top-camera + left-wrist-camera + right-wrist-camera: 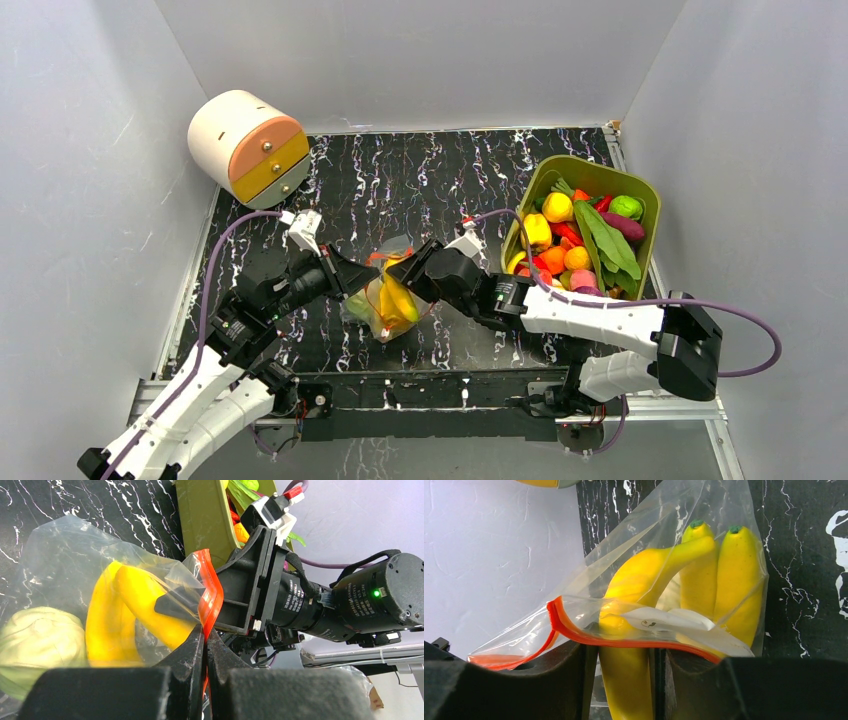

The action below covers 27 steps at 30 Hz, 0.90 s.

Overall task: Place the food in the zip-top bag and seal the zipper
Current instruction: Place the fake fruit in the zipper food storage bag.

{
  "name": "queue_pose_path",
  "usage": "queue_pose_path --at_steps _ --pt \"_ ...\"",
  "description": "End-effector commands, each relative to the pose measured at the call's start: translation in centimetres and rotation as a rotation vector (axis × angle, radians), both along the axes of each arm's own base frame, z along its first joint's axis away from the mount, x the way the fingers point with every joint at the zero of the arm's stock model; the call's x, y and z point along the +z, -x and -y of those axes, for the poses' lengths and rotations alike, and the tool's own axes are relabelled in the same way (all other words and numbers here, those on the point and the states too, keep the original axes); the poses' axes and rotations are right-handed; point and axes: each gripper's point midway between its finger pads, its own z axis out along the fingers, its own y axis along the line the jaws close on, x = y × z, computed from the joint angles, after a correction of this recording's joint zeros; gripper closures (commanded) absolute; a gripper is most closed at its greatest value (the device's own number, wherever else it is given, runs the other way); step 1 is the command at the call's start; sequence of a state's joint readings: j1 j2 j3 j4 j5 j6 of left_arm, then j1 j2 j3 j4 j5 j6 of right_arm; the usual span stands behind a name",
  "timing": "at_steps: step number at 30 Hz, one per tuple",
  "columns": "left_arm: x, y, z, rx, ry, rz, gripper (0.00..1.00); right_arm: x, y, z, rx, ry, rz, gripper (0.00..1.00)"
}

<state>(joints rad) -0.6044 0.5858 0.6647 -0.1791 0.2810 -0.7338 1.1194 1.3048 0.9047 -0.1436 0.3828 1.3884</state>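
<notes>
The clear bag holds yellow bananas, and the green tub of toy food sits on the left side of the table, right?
Not quite. The top view shows the green tub on the right side of the table. The clear bag does hold yellow bananas.

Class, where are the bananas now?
In the top view, the bananas sit inside the clear bag, near the table's front middle, between the left gripper and right gripper.

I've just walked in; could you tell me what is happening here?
A zip-top bag is between the arms. The left gripper is shut on its red-orange zipper; the right gripper straddles a banana at the open mouth, grip unclear. More bananas and a pale green piece are inside; the olive tub holds the rest.
</notes>
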Motion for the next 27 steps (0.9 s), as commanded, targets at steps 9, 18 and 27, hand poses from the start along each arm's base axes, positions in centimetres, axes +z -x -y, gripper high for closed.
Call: queue_pose_path --at_steps 9,18,27 --pt "1.7 0.0 0.4 -0.017 0.046 0.038 1.0 4.2 -1.1 -1.3 -0.022 -0.095 0.101 0.68" --pt "1.7 -0.3 0.6 -0.013 0.043 0.029 1.0 3.6 -2.0 -2.6 -0.036 -0.032 0.127 0.61" --pt "1.6 -0.6 0.5 0.003 0.034 0.031 1.0 3.6 -1.9 -2.7 -0.023 -0.019 0.142 0.52"
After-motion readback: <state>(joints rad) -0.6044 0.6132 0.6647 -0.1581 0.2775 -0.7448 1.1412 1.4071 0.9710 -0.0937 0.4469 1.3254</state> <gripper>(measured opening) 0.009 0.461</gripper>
